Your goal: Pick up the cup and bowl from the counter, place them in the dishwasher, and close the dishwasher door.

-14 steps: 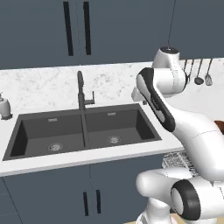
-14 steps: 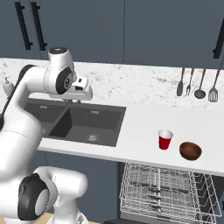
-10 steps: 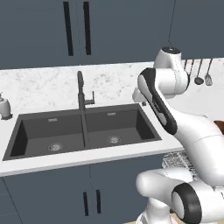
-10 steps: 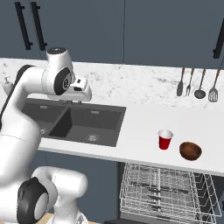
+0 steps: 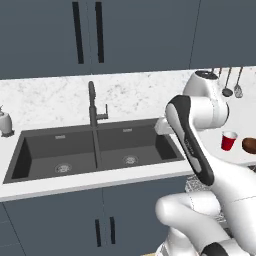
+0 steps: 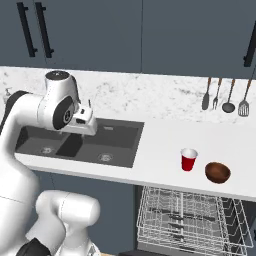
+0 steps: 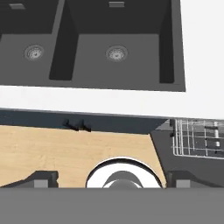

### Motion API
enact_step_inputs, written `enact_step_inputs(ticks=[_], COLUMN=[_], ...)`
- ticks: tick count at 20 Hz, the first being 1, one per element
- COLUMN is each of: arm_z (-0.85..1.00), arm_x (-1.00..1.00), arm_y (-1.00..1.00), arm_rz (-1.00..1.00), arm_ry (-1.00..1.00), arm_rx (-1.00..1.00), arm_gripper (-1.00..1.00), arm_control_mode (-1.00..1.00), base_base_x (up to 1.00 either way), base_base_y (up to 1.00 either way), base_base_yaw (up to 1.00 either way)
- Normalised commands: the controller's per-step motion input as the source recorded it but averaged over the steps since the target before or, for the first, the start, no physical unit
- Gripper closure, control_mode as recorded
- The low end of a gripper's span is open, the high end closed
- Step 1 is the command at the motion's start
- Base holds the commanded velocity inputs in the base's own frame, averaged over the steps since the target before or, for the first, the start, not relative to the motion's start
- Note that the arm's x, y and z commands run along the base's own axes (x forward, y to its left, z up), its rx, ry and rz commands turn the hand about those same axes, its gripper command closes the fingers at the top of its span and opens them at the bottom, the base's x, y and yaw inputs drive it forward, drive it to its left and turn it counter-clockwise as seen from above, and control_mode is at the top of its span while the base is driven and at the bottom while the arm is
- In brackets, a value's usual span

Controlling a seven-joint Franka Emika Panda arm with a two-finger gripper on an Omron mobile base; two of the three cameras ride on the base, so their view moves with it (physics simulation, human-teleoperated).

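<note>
Your gripper (image 7: 109, 181) hangs over the sink (image 6: 80, 142), jaws spread and empty — the cup (image 6: 189, 159) stands well off to its right, upright.

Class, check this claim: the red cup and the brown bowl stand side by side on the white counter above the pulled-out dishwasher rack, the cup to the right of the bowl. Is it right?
Not quite. In the right base view the red cup stands to the left of the brown bowl, not the right. Both are on the white counter, above the pulled-out dishwasher rack.

Cup (image 6: 189, 160) left of bowl (image 6: 217, 172) on counter (image 6: 160, 145).
</note>
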Motion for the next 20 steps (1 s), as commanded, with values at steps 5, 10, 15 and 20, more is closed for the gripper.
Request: enact_step_inputs(ticks=[5, 10, 15, 20], arm_z=[-0.47, 0.00, 0.00, 0.00], arm_x=[-0.05, 0.00, 0.00, 0.00], arm_y=[0.18, 0.00, 0.00, 0.00], arm_rz=[-0.03, 0.00, 0.00, 0.00], arm_ry=[0.00, 0.00, 0.00, 0.00], arm_rx=[0.05, 0.00, 0.00, 0.00], arm_gripper=[-1.00, -1.00, -1.00, -1.00], arm_control_mode=[1.00, 1.00, 1.00, 1.00], base_base_x=[0.00, -0.03, -0.04, -0.01], base_base_y=[0.04, 0.29, 0.29, 0.32], base_base_yaw=[-0.01, -0.16, -0.53, -0.91])
